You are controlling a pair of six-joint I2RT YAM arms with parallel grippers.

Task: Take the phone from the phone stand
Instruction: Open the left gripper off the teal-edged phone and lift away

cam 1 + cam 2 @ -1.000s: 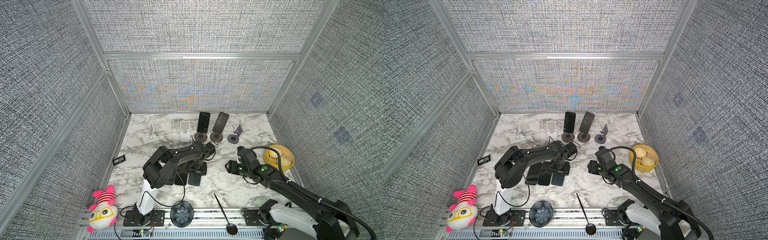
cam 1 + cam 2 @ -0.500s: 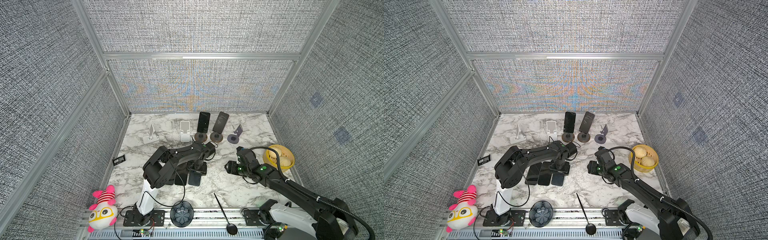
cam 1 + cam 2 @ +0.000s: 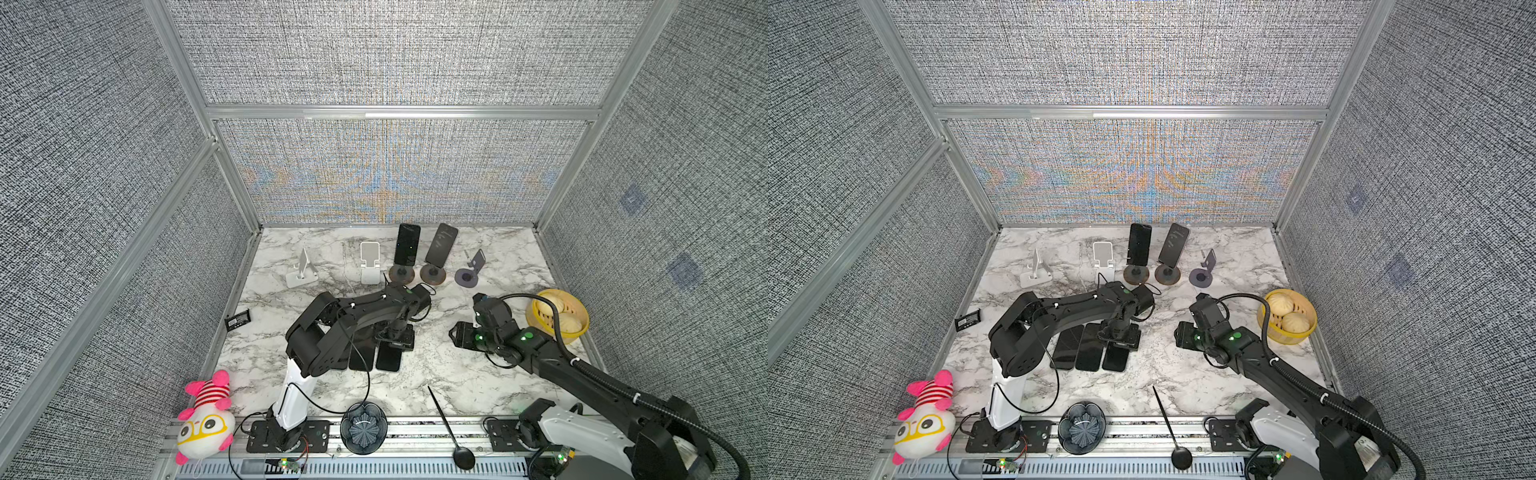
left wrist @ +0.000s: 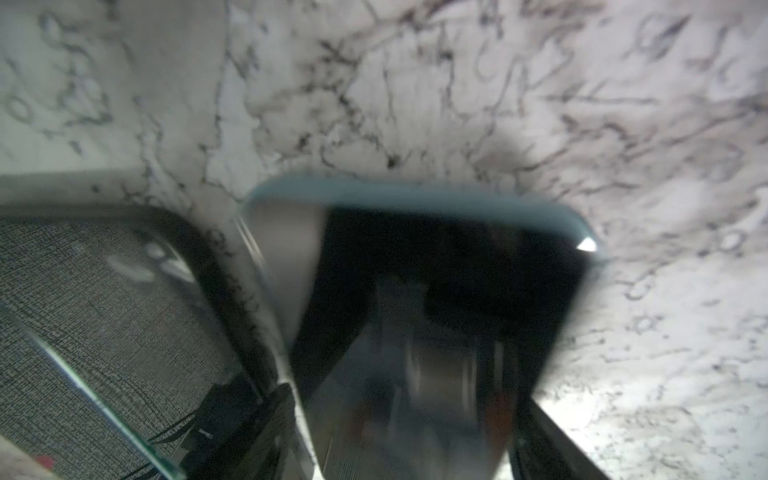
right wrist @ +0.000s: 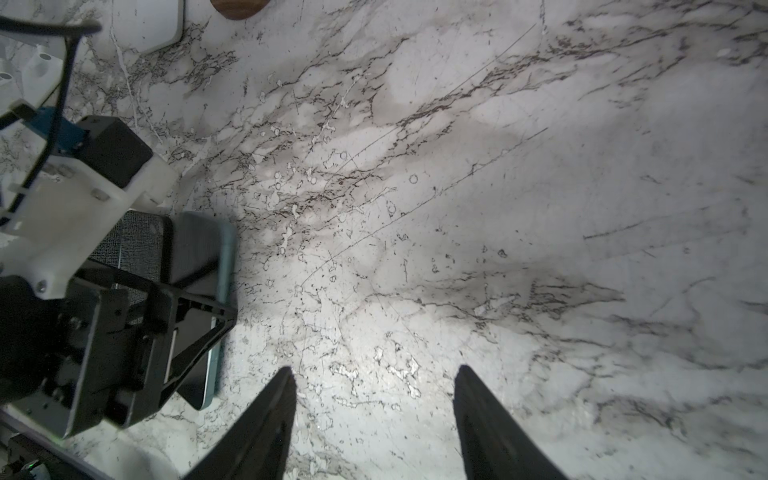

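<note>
Robot lab test cell, not a home or shop.
Grey fabric wall panels (image 3: pixel 395 62) in alu frame (image 3: pixel 399 112) box in a marble-look tabletop (image 3: pixel 399 399); L arm (image 3: pixel 353 316) + R arm (image 3: pixel 582 374) bolted to front rail (image 3: pixel 415 428); mismatched props, e.g. plush toy (image 3: pixel 203 419), bun basket (image 3: pixel 559 318), lying about.

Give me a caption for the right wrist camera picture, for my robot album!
Right tool hangs open over the marble table while the left tool sits over a teal-edged phone.
</note>
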